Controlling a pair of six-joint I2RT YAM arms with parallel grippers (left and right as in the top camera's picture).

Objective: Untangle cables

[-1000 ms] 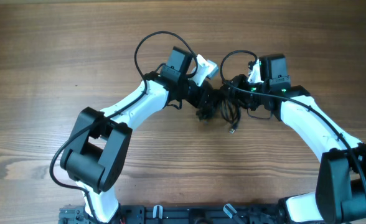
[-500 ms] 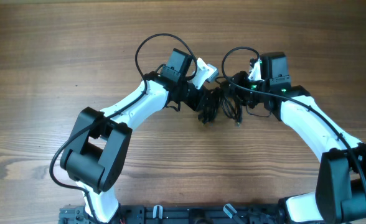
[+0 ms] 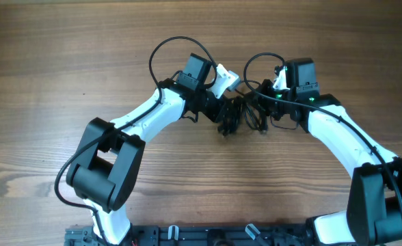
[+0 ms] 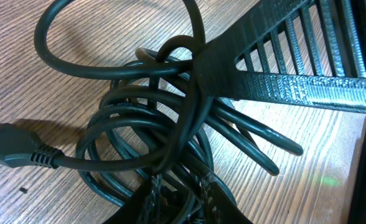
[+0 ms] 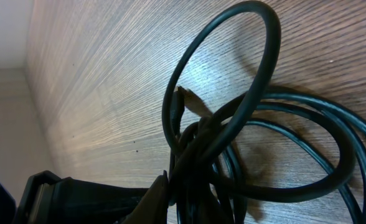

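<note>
Left claw (image 3: 222, 117) pinching cables (image 3: 244, 121), bundle stretched sideways toward right claw (image 3: 260, 113)

place: robotics lab bench | evidence: two robot arms (image 3: 143, 113) mounted at wooden table (image 3: 50, 55)

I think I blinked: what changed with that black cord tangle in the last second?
The tangle of thin black cables bunched up: its loose plug end, which stuck out of the bundle before, was drawn up into it beside the right gripper. The left gripper kept its hold and its place.
</note>
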